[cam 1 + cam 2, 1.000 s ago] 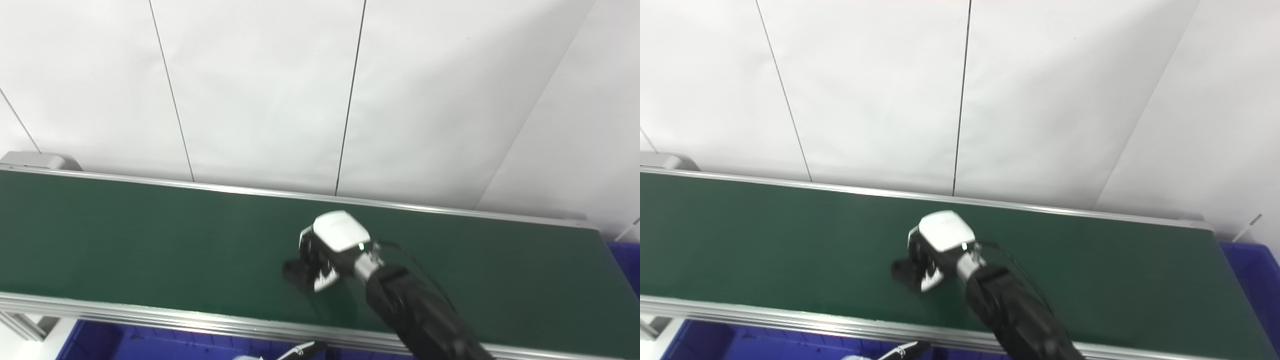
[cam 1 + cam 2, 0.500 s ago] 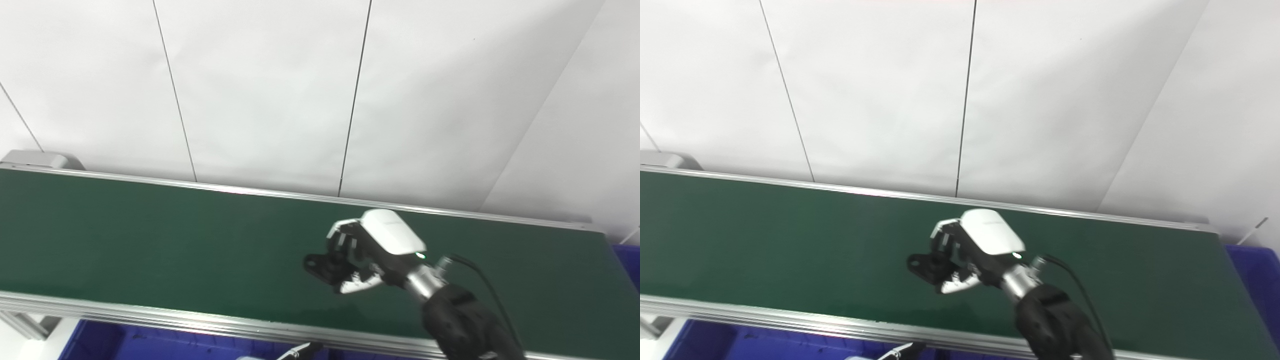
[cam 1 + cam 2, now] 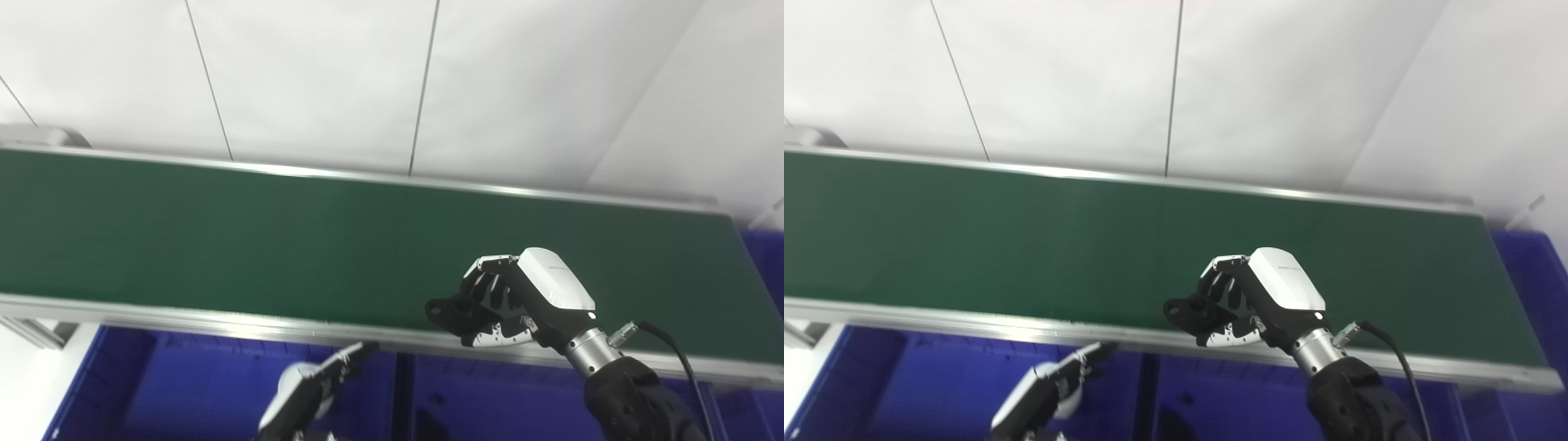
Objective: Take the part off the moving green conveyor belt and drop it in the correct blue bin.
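pick: done; right hand (image 3: 527, 303) fingers pinch black part (image 3: 450, 309), lifted over near rail of green conveyor belt (image 3: 245, 233) | drop: left; blue bins (image 3: 202, 386) below, nearer | left hand (image 3: 1047, 389) low, fingers spread, empty

part (image 3: 450, 309): half hidden in right hand (image 3: 520, 303) | left hand (image 3: 306, 392): wrist cut off

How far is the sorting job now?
Pick-up looks done: the right hand is shut on the black part, off the green belt, near its front rail. The drop into a blue bin below is left. The left hand waits low.
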